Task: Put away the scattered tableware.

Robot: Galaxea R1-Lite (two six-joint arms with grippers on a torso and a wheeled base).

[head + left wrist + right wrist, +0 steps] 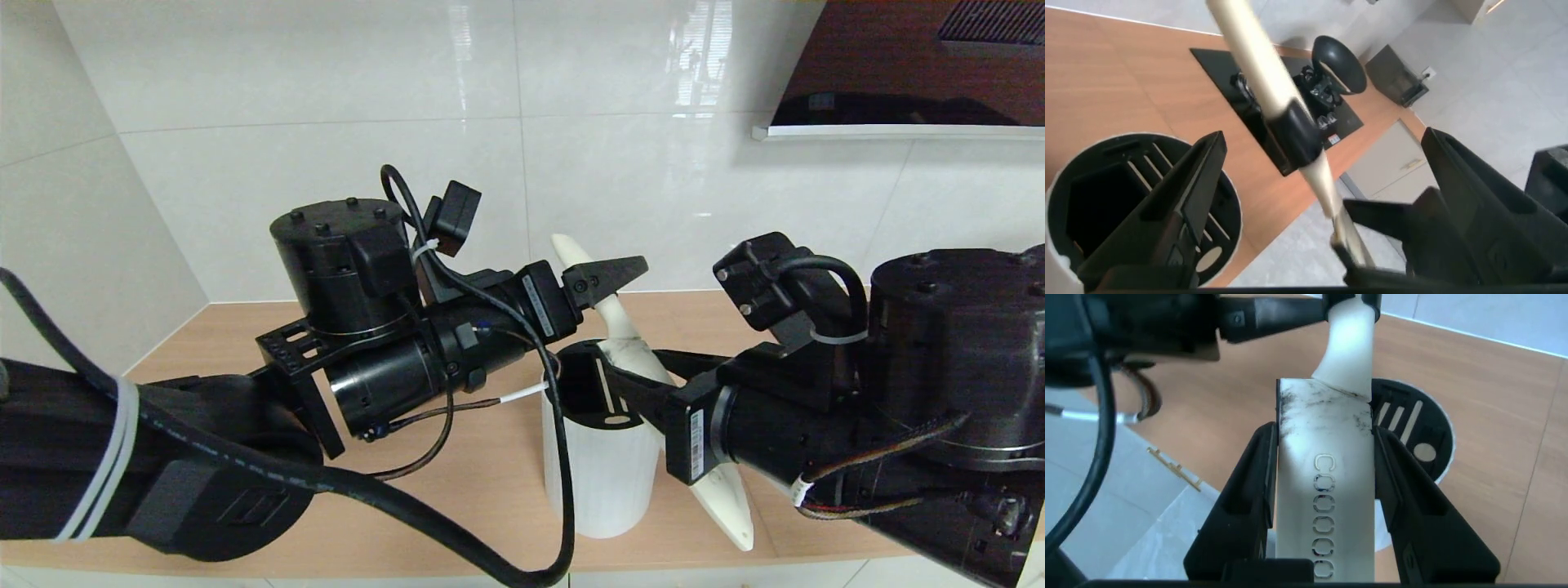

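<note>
Knife point(620, 322) tilted above the holder point(600, 482) — one grip only
The right gripper's point(1323, 445) jaws pinch the slotted blade over the white holder on the desk point(457, 457). The left gripper's point(1323, 143) jaws stand spread around the handle, not gripping. If the right releases before the left closes, the knife could drop and miss the slots.

Black arms point(204, 425), round motor caps point(339, 253) studded with screws point(322, 229), black cable point(424, 514), white zip ties point(106, 457), barcode sticker point(696, 445) behind right gripper point(1323, 445)
</note>
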